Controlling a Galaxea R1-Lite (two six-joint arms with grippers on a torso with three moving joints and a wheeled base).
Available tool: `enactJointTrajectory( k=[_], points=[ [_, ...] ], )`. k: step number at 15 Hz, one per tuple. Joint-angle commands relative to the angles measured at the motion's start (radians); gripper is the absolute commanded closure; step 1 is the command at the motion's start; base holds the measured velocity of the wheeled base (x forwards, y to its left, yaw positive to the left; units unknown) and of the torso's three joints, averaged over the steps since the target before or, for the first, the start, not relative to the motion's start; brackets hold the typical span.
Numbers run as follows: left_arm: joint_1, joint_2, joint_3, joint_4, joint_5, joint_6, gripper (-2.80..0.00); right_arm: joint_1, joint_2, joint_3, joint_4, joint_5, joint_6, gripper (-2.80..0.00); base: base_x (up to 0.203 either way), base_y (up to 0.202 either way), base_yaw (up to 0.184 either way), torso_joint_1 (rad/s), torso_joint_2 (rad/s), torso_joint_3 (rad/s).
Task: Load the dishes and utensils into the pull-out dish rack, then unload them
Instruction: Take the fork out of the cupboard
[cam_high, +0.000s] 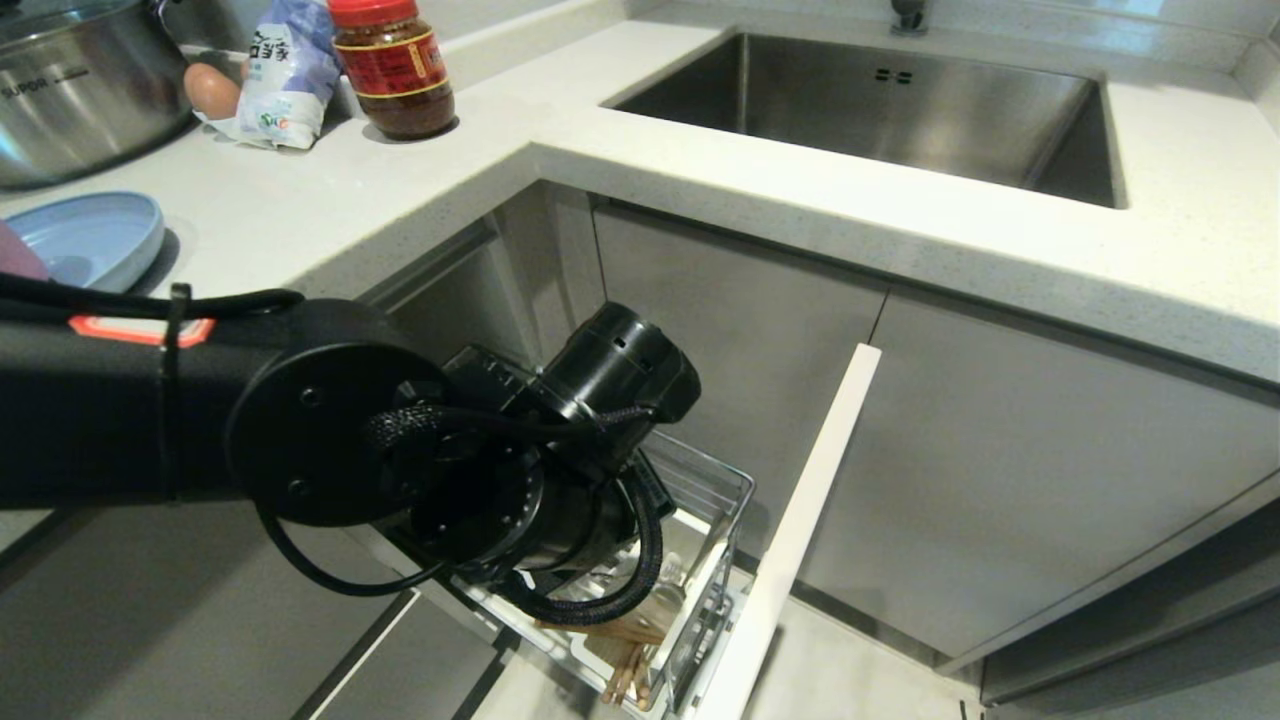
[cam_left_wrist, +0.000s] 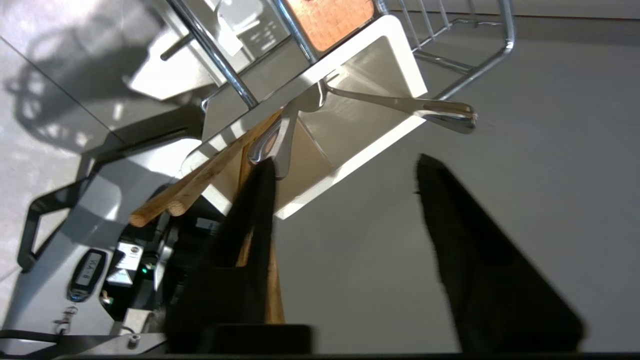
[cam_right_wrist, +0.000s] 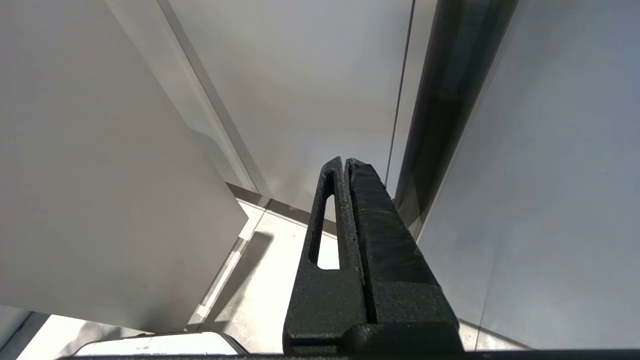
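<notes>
The rack (cam_high: 722, 520) is pulled out; its white cup (cam_left_wrist: 370, 85) holds the fork (cam_left_wrist: 400, 105), a second steel handle and the chopsticks (cam_left_wrist: 200, 182). The left gripper (cam_left_wrist: 345, 165) hangs beside the cup, fingers spread, holding nothing. The right gripper (cam_right_wrist: 346, 162) is pressed together, parked by the cabinets. The plate (cam_high: 90, 238) sits on the counter (cam_high: 400, 190).
</notes>
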Motion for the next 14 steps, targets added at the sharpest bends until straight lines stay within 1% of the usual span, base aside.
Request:
enactJointTrajectory(
  k=[1,3,7,10,14],
  points=[
    [0.003,0.032,0.005,-0.023,-0.001,-0.02,-2.8,0.0,-0.004,0.0,0.0,0.0,0.0,0.0,0.0,0.0,0.0,0.0,0.0,0.0],
    [0.005,0.038,0.015,-0.045,-0.011,-0.021,-2.8,0.002,-0.004,0.0,0.0,0.0,0.0,0.0,0.0,0.0,0.0,0.0,0.0,0.0],
    [0.007,0.042,0.008,-0.038,-0.01,-0.038,-2.8,0.0,-0.004,0.0,0.0,0.0,0.0,0.0,0.0,0.0,0.0,0.0,0.0,0.0],
    [0.005,0.035,0.008,-0.038,-0.005,-0.037,-2.8,0.002,-0.004,0.0,0.0,0.0,0.0,0.0,0.0,0.0,0.0,0.0,0.0,0.0],
    [0.004,0.051,0.002,-0.005,-0.013,-0.04,-2.8,0.0,-0.004,0.0,0.0,0.0,0.0,0.0,0.0,0.0,0.0,0.0,0.0,0.0]
  ],
)
